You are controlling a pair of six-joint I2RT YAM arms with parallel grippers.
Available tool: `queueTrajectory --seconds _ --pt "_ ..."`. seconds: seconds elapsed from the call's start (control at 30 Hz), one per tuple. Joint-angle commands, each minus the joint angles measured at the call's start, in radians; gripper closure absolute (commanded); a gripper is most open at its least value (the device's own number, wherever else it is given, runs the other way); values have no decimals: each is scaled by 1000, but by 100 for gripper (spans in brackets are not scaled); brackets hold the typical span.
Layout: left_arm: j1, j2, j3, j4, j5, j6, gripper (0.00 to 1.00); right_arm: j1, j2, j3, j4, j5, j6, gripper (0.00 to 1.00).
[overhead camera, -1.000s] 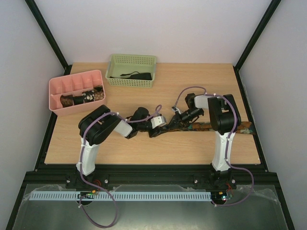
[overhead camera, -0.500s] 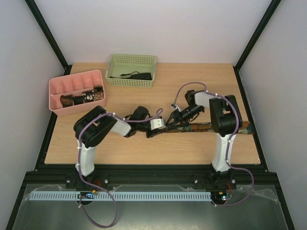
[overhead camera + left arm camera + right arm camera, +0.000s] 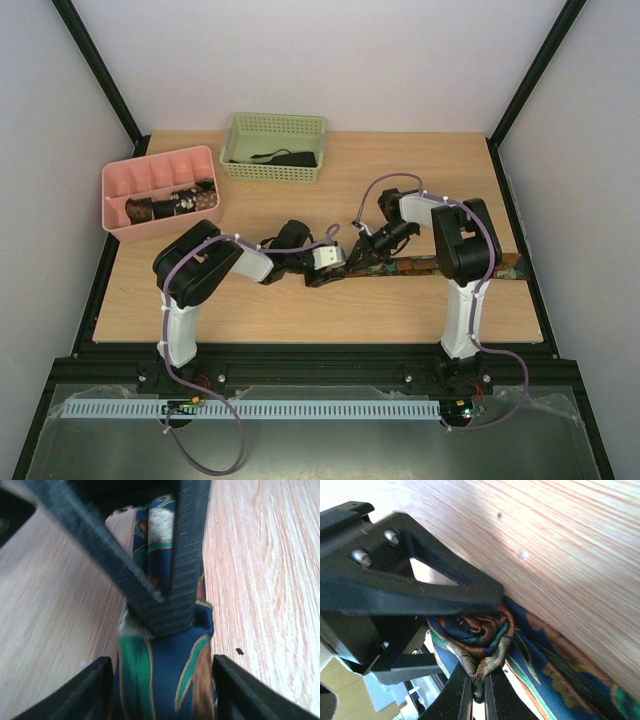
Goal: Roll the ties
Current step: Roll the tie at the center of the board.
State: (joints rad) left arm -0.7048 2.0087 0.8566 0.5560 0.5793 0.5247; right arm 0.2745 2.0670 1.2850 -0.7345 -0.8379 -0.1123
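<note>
We see a tie [image 3: 410, 266] lying flat across the table [image 3: 300, 310], from near the middle out to the right edge. It is blue with green and brown shapes. Both grippers meet at its left end, which is bunched into a small curl.

The right gripper [image 3: 476, 687] is clenched on that curl, its thin fingertips pinching a pale fold of the cloth. In the left wrist view its ribbed fingers [image 3: 175, 600] come together in a point on top of the tie.

The left gripper [image 3: 162, 690] straddles the tie just behind the pinch, one finger at each edge. The cloth fills the gap between them. We cannot tell whether they squeeze it or only stand beside it.

At the back left, a pink tray [image 3: 118, 178] holds coils [image 3: 170, 203] in its near row. A green basket [image 3: 275, 125] at the back holds a dark tie [image 3: 285, 157].
</note>
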Motion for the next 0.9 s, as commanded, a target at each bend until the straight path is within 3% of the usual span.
queueTrajectory --seconds 0.0,0.2,0.4,0.53,0.63,0.73,0.87 --pt "26 -5 -34 -59 54 -55 38 -25 35 -52 4 141 -24 99" --pt "23 -5 -38 70 141 -133 32 -31 82 -79 86 271 -27 99" --pt "2 87 -15 198 96 -236 33 -28 90 -88 122 273 -17 99" --pt "-4 116 -7 200 64 -215 42 -12 102 -74 138 245 -17 98" --pt "-3 97 -6 106 18 -136 57 3 110 -38 129 223 -20 95" --pt "14 33 -56 13 -30 -41 68 2 104 8 81 207 -37 85" --pt "25 -18 -73 -131 -75 35 72 -10 43 47 -3 141 -70 67"
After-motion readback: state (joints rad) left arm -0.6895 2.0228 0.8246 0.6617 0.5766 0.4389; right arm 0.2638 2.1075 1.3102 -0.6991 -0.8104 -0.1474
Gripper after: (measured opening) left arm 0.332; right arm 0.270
